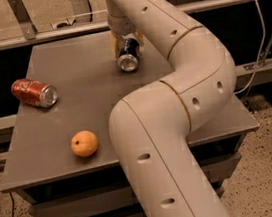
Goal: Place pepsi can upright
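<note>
The pepsi can (129, 57) is dark blue and lies on its side at the back middle of the grey table (91, 112), with its silver end turned toward the camera. My gripper (126, 40) comes down from the arm right over the can's far end. Its tan fingers (114, 42) stand on either side of the can, open around it. The can still rests on the table top. The can's far end shows just below the wrist.
A red can (35, 92) lies on its side at the table's left. An orange (84, 143) sits near the front left. My large cream arm (176, 105) covers the table's right half. A metal rail (40, 35) runs behind the table.
</note>
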You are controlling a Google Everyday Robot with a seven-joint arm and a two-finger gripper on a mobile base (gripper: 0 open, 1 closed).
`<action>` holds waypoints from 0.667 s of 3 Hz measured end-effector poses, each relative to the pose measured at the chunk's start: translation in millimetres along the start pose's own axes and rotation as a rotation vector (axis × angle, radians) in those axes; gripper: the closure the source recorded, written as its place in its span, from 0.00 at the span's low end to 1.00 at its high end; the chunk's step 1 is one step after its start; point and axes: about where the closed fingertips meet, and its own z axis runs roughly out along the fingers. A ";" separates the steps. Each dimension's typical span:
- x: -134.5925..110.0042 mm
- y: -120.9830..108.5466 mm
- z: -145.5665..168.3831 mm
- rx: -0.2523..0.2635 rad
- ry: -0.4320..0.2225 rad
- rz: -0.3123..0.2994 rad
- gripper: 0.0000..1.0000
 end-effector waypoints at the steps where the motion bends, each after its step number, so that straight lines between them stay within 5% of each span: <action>1: -7.9 3.2 -2.3 -0.009 -0.026 -0.008 0.65; 2: -18.9 4.9 -26.3 -0.064 -0.116 -0.063 0.88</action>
